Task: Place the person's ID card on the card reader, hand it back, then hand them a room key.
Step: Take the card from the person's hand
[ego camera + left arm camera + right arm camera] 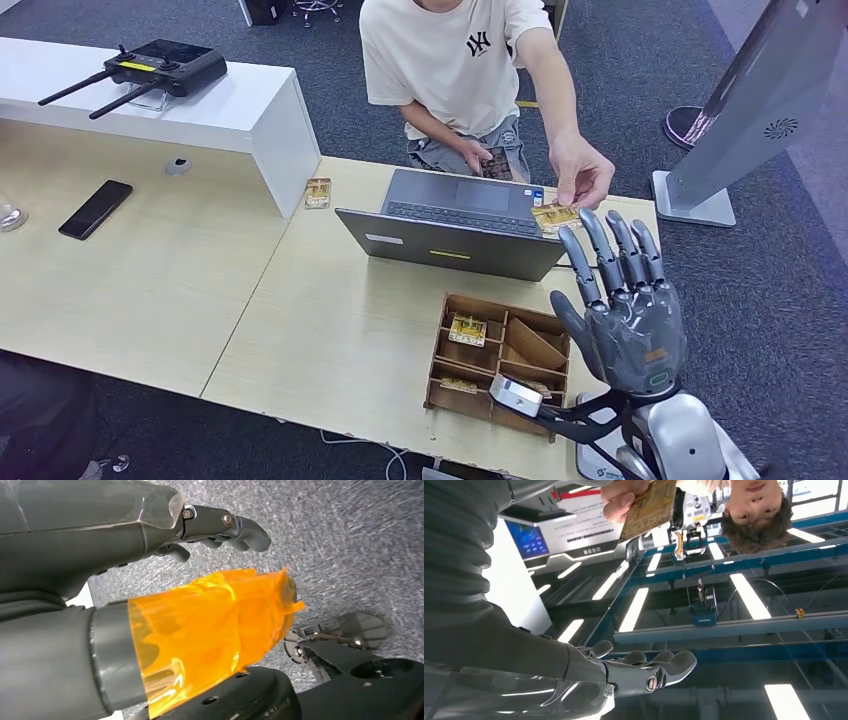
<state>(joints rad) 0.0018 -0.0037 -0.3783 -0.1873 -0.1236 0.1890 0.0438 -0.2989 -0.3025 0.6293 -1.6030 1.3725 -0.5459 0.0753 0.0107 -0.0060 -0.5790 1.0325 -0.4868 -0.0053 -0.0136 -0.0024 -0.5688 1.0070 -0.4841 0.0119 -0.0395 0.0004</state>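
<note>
Two hands to account for from my seat, and I start with the nearest. My right hand (625,315) is raised above the front right corner of the pale wooden desk (330,340), palm turned up toward the person, fingers (610,250) straight and apart, gripping nothing. My left hand (150,535) hangs low over grey carpet (350,540); its fingers (235,527) are stretched out and not wrapped around anything, and orange film (215,630) covers the thumb.

Just beside the right hand, on the desk, sits a wooden divided tray (500,360) with small printed cards (467,329) lying in its left compartments. The little white camera on my right wrist hovers over the tray's front right corner. Behind the tray an open grey laptop (460,225) faces the person.

Right past my fingertips, the person's hand (583,175) reaches across the laptop and pinches the ID card (553,216), which hangs just above my outstretched fingers; I cannot tell whether it touches them. Another card (318,192) lies near the white raised counter (200,105), which carries a black remote controller (165,68). A dark phone (96,209) rests far left
</note>
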